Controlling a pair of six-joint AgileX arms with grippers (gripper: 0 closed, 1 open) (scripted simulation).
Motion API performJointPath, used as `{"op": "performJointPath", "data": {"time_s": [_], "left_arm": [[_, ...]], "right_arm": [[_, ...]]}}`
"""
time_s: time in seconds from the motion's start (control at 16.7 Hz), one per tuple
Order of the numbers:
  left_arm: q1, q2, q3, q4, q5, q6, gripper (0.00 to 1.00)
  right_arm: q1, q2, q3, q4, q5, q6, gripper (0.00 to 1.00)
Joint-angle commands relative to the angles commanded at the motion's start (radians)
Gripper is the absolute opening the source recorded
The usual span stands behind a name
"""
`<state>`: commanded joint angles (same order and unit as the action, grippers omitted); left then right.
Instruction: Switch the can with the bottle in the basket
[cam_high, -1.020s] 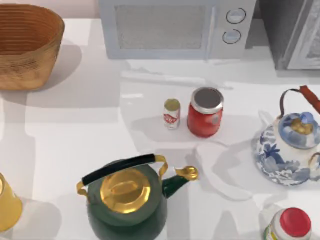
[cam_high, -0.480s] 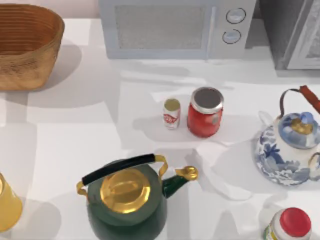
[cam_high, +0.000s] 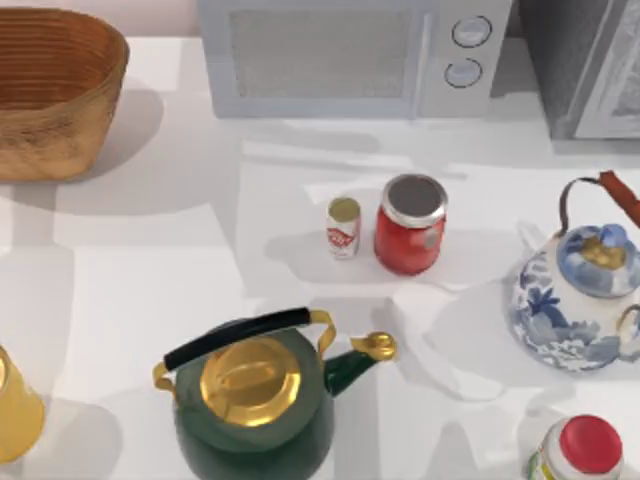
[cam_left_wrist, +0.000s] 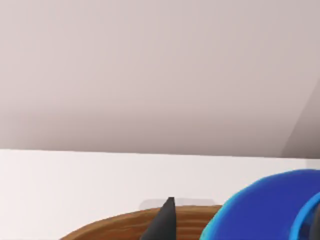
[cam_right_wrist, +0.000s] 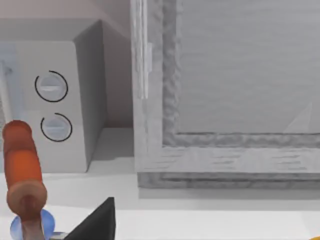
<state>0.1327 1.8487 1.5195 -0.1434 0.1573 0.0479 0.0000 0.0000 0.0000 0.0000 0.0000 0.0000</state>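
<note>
Bottle (cam_high: 343, 227) label: red, writing unreadable.

This is a kitchen counter, rendered rather than real. A grey microwave (cam_high: 355, 58) with two round dials stands at the back of the white worktop (cam_high: 150, 270). In front of it sit a dark green kettle (cam_high: 255, 400) with brass trim and, to its right, a blue-and-white porcelain teapot (cam_high: 580, 290).
</note>
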Motion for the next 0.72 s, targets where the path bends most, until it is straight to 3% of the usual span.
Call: {"op": "performJointPath", "data": {"time_s": [0.36,0.72], "left_arm": [[0.0,0.0,0.0,0.0,0.0,0.0,0.98],[0.0,0.0,0.0,0.0,0.0,0.0,1.0]], "right_arm": [[0.0,0.0,0.0,0.0,0.0,0.0,1.0],[0.0,0.0,0.0,0.0,0.0,0.0,1.0]]}}
